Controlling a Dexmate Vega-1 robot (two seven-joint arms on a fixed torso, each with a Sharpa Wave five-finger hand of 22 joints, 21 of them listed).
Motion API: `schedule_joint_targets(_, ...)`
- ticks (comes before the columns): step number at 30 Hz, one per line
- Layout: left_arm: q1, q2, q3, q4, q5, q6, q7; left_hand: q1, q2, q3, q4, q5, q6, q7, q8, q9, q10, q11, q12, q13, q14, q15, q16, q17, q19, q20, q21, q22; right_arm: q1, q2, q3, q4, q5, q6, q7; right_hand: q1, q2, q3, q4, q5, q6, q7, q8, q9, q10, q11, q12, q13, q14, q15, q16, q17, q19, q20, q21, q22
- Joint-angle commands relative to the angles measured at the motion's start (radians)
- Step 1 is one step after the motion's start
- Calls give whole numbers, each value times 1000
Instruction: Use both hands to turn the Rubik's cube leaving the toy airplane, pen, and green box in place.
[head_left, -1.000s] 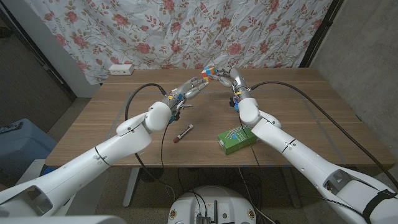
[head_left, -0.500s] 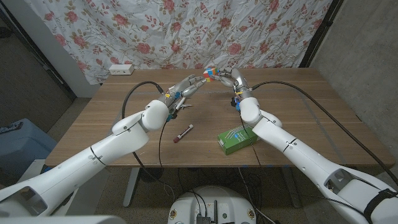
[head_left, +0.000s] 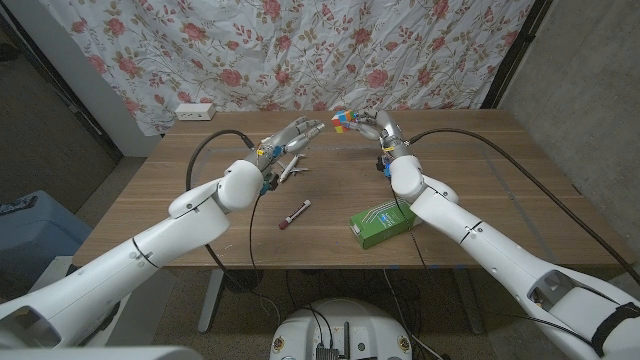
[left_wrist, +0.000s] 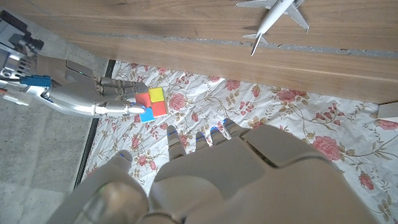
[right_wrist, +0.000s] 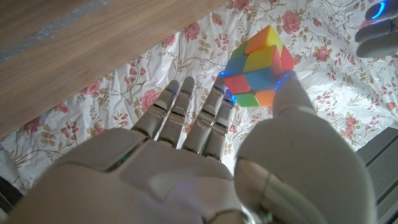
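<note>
Right hand (head_left: 376, 127) grips Rubik's cube (head_left: 342, 119) w/ fingertips above table; left hand (head_left: 291, 137) spread, just beside.

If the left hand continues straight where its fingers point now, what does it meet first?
Probably the multicoloured Rubik's cube held in the right hand; the left hand points toward it across a small gap, though depth is unclear.

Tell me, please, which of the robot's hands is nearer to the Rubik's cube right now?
The right. The right hand holds the Rubik's cube in its fingertips above the table's far edge; the left hand hovers open a short gap away, not touching it.
</note>
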Motion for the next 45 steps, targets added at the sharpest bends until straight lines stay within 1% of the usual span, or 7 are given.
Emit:
schedule_joint_targets(1, 53, 1, -74, 38, -90, -129, 66, 8, 108, -3, -3, 9, -11, 1, -5, 4, -40, 0, 6, 2, -106, -26, 3, 2, 6, -44, 7, 1, 10, -57, -9, -45, -35, -43, 32, 39, 45, -3, 0, 5, 45, -43, -5, 0, -1, 2, -2, 4, -4, -134, 4, 2, -3, 0, -1, 4)
schedule_joint_targets(8, 89, -12, -117, 82, -144, -195, 105, 10, 107, -2, -5, 10, -19, 5, -6, 3, -32, -2, 7, 2, -98, -29, 3, 2, 14, -51, 8, 0, 20, -85, -18, -72, -64, -76, 62, 38, 44, -7, 0, 5, 38, -44, -10, 0, -3, 1, -4, 5, -5, -133, 5, 2, -4, 0, -1, 4)
schedule_joint_targets(17, 114, -14, -157, 122, -206, -267, 114, 11, 107, -2, -6, 11, -21, 6, -6, 3, -23, -2, 8, 2, -89, -31, 4, 1, 21, -50, 8, 0, 24, -107, -25, -109, -95, -130, 87, 37, 42, -10, 0, 6, 35, -44, -15, -1, -7, 2, -6, 6, -9, -133, 4, 1, -6, 3, -1, 4)
schedule_joint_targets(19, 128, -31, -176, 152, -244, -321, 124, 12, 107, -1, -6, 11, -28, 6, -7, 3, -23, -1, 8, 2, -87, -30, 3, 1, 23, -49, 8, -1, 25, -118, -27, -122, -105, -143, 97, 37, 40, -11, -1, 6, 35, -43, -15, 0, -8, 2, -6, 6, -10, -132, 3, 1, -5, 3, -1, 4)
schedule_joint_targets(24, 136, -37, -193, 178, -281, -354, 122, 12, 107, -1, -7, 11, -32, 6, -8, 3, -21, -2, 7, 2, -85, -28, 3, 0, 25, -47, 7, -1, 32, -139, -31, -147, -116, -172, 133, 36, 38, -13, -1, 6, 35, -44, -16, 1, -9, 2, -6, 7, -11, -132, 3, 1, -7, 5, -1, 3)
schedule_joint_targets(32, 137, -14, -206, 183, -311, -356, 98, 13, 106, 0, -8, 12, -40, 5, -9, 3, -20, -2, 6, 2, -83, -29, 1, 0, 28, -46, 7, -1, 56, -178, -49, -168, -151, -183, 197, 34, 30, -19, -2, 8, 28, -44, -21, 2, -18, 2, -11, 6, -18, -132, 0, -1, -9, 6, -2, 3)
schedule_joint_targets(45, 162, -44, -245, 249, -441, -445, 74, 13, 105, 0, -9, 13, -45, 7, -7, 3, -16, -1, 5, 2, -79, -26, 0, 0, 33, -43, 6, -2, 93, -223, -71, -194, -210, -200, 295, 51, 27, -20, -10, 12, 26, -44, -24, 5, -21, 1, -12, 9, -23, -138, -2, -3, -11, 5, -2, 3)
